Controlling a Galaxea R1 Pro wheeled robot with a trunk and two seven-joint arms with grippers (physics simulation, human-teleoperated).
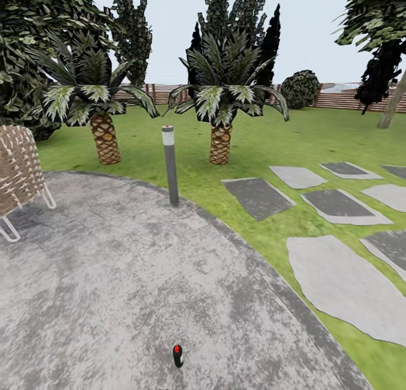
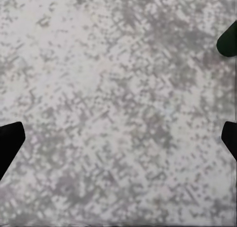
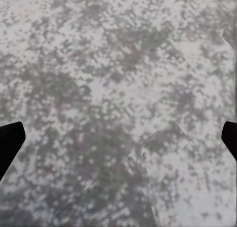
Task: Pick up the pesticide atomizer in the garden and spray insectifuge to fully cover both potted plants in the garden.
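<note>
A small slim dark object with a red spot (image 1: 177, 356) stands on the mottled grey paved circle (image 1: 113, 288) close in front of me; it is too small to tell whether it is the pesticide atomizer. In the left wrist view a dark-green rounded shape (image 2: 228, 39) pokes in at the picture's edge over the paving. My left gripper (image 2: 118, 138) is open, its black fingertips (image 2: 10, 143) far apart above bare paving. My right gripper (image 3: 118, 138) is open too, with nothing between its fingertips (image 3: 10, 140). The two potted plants are out of view.
A grey bollard light (image 1: 170, 164) stands at the paving's far rim. A woven wicker chair (image 1: 20, 172) sits at the left. Two palms (image 1: 220, 113) grow on the lawn, irregular stepping stones (image 1: 338, 277) lie to the right, and a slatted fence (image 1: 338, 99) closes the back.
</note>
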